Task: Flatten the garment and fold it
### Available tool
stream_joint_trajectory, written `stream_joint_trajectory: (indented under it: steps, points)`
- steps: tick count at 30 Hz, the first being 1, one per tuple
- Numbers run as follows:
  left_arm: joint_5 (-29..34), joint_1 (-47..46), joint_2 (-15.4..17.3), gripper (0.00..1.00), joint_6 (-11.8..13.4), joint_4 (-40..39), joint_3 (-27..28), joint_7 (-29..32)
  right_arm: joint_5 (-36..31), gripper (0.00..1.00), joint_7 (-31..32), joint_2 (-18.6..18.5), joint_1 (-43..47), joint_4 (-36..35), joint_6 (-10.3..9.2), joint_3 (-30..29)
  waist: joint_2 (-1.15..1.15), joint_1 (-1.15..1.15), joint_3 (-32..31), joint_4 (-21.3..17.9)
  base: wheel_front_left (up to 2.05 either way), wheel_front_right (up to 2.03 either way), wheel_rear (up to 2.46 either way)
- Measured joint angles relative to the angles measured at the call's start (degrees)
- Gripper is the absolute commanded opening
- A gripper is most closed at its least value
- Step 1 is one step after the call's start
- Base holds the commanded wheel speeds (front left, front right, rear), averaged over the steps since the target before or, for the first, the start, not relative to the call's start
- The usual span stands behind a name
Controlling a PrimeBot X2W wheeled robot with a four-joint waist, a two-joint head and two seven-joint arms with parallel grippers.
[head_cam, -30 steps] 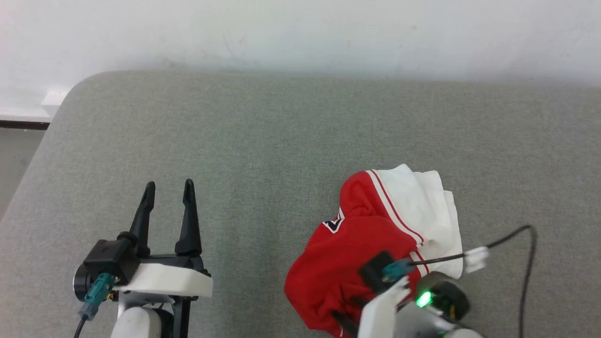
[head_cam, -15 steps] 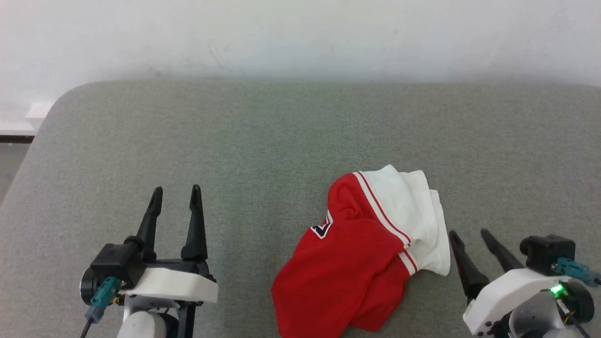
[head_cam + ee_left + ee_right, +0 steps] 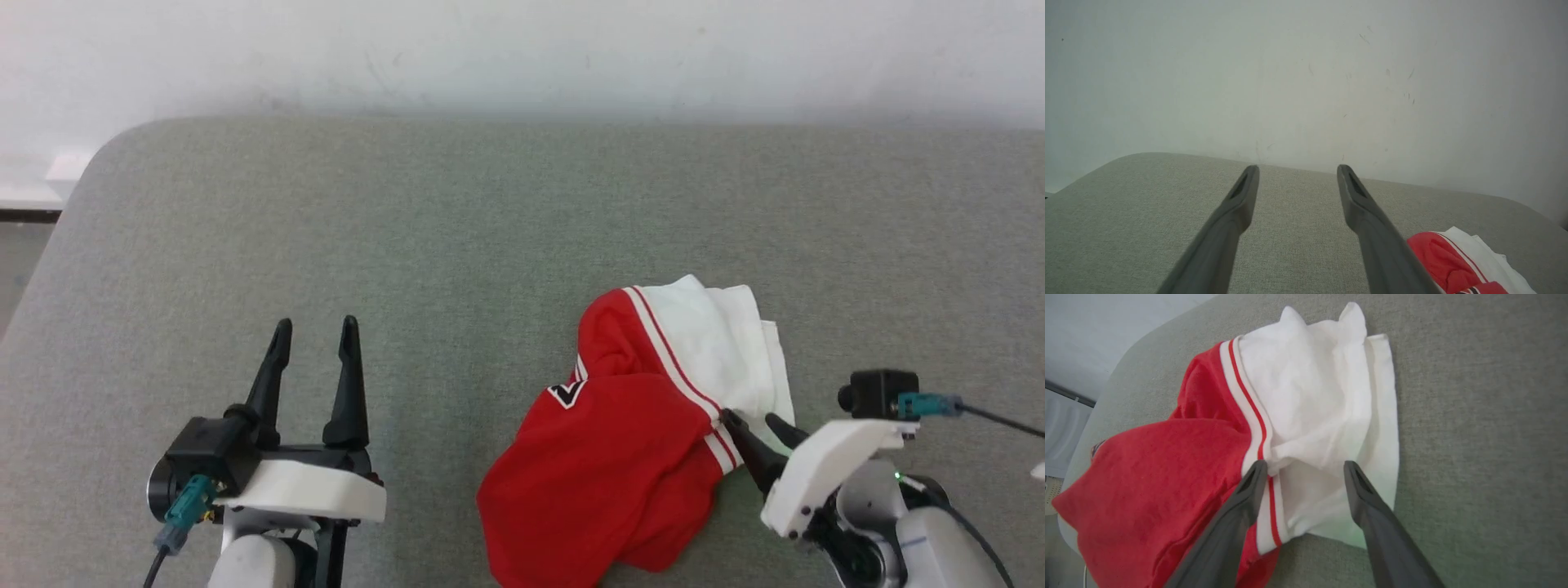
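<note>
While the garment (image 3: pixel 629 465) lies bunched at the grey table's (image 3: pixel 408 229) near right, the right gripper (image 3: pixel 749 418) is held open astride the white sleeve (image 3: pixel 1310 396) (nothing gripped). Stacked layers could be pinched together, hindering flattening. The left gripper (image 3: pixel 314 322) is held open, empty.

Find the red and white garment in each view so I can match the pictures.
Head view: garment lies lower right of centre, on the grey surface.
Left wrist view: garment sits in the bottom right corner.
Right wrist view: garment spreads over the centre and left.
Shared landmark: the red-white striped trim between red body and white sleeve.
</note>
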Motion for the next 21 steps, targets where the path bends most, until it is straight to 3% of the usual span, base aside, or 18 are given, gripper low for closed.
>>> stream_joint_trajectory:
  steps: [6,7,8,10,11,17,21]
  points:
    - [-0.5,-0.9,0.0,1.0,0.0,0.2,-0.4,0.0,0.4,1.0,1.3,0.0,-6.2,7.1,0.0,0.2,0.0,0.0,1.2,1.6,0.0,0.0,0.0]
    - [-0.5,-0.9,0.0,1.0,0.0,0.3,-0.4,0.0,0.5,0.91,1.3,0.0,-7.2,7.9,0.0,0.4,0.0,0.0,1.4,1.8,0.0,0.0,0.0]
    - [-0.6,-0.9,0.0,1.0,0.0,0.3,-0.5,0.0,0.5,0.53,1.4,0.0,-8.1,8.6,0.0,0.7,0.0,0.0,1.5,2.1,0.0,0.0,0.0]
    - [-0.9,-0.9,0.0,1.0,0.1,0.5,-0.5,0.0,0.5,0.13,1.3,0.0,-9.6,9.9,0.0,1.0,0.0,0.01,1.7,2.6,0.0,0.0,0.0]
    - [-0.9,-0.9,0.0,1.0,0.1,0.6,-0.5,0.0,0.4,0.0,1.0,0.0,-10.2,10.4,0.0,1.3,0.0,0.0,1.8,2.9,0.0,0.0,0.0]
    - [-1.4,-0.9,0.0,1.0,0.1,1.2,-1.0,0.0,-1.6,0.0,-1.9,0.0,-12.0,11.8,0.0,1.5,0.0,0.0,1.7,4.0,0.0,0.0,0.0]
    - [-1.4,-0.9,0.0,1.0,0.1,1.5,-1.0,0.0,-0.6,0.0,-3.4,-0.1,-13.9,10.3,-0.01,5.6,0.0,0.0,1.2,4.4,0.0,0.0,0.0]
